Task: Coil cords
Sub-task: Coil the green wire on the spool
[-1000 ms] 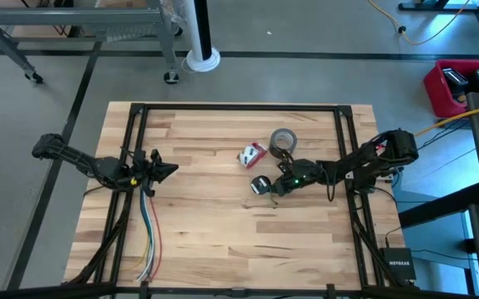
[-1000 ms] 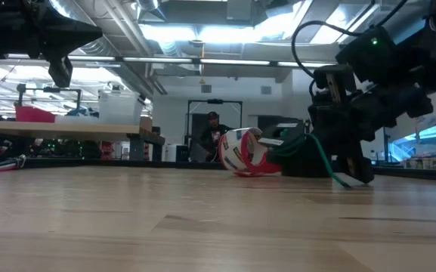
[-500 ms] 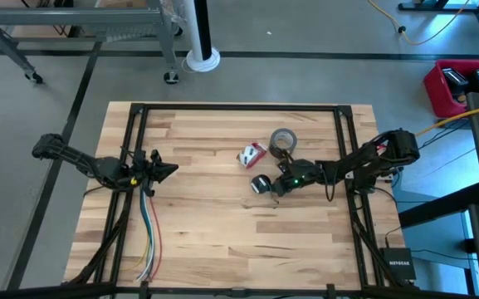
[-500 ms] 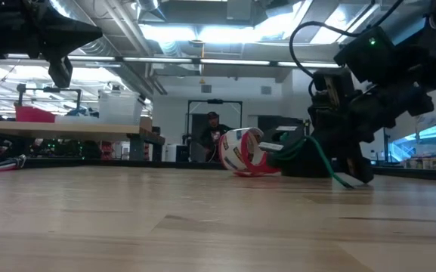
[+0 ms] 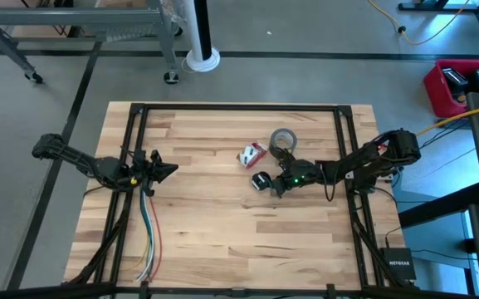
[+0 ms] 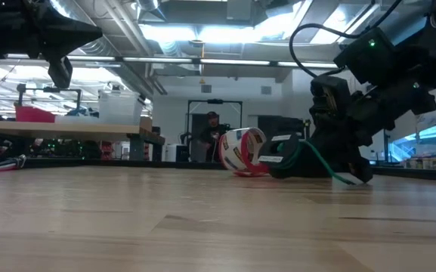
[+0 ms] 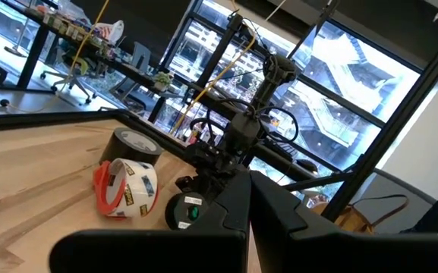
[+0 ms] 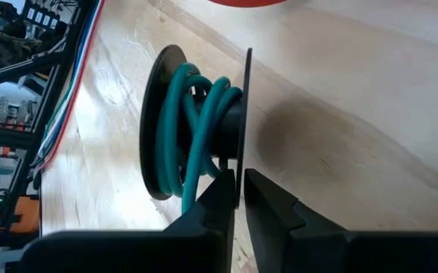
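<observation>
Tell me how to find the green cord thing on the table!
Look at the wooden table, right of its middle, where the right gripper reaches in. At its tip sits the cord: green line wound on a small black spool. The grey tape roll and the red-and-white roll beside it have no green.

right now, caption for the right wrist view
Right gripper fingers close on the rim of a black spool wound with green cord.

Pale wood table (somewhat glossy); rubbery cord
</observation>
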You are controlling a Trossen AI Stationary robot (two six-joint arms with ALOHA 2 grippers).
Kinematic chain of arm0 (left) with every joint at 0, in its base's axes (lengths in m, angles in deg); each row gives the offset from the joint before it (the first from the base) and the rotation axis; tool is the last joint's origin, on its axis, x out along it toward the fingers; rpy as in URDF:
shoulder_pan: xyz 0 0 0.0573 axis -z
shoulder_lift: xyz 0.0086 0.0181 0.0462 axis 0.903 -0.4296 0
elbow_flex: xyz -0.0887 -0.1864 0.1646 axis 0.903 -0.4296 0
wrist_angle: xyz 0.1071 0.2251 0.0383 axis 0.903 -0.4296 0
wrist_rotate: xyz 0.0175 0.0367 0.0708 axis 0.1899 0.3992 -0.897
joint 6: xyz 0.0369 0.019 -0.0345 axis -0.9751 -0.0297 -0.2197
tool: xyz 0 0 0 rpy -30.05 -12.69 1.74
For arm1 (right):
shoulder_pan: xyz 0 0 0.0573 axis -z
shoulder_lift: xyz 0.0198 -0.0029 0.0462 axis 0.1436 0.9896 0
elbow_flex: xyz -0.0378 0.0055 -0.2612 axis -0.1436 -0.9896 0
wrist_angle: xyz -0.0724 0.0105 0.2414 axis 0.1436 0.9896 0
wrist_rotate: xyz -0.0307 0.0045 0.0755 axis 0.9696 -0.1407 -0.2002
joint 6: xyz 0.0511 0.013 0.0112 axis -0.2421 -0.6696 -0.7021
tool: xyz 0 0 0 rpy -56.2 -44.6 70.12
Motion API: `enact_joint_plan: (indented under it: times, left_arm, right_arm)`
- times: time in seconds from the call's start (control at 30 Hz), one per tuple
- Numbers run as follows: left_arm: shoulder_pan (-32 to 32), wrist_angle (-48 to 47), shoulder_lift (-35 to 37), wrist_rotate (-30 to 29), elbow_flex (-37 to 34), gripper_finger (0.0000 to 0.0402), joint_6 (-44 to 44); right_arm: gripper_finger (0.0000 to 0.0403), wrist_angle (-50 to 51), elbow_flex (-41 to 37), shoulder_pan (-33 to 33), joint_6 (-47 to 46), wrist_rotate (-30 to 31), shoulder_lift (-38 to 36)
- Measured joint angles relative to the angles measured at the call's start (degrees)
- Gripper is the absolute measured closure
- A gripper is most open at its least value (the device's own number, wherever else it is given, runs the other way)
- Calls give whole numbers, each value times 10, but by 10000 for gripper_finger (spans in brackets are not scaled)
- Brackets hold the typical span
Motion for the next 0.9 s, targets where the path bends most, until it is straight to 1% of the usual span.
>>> enact_joint_plan:
  times: [0.9]
  left_arm:
    - [0,0,0,0,0,402,0]
  right_arm:
    - [365,7,0,0,-2,-5,1]
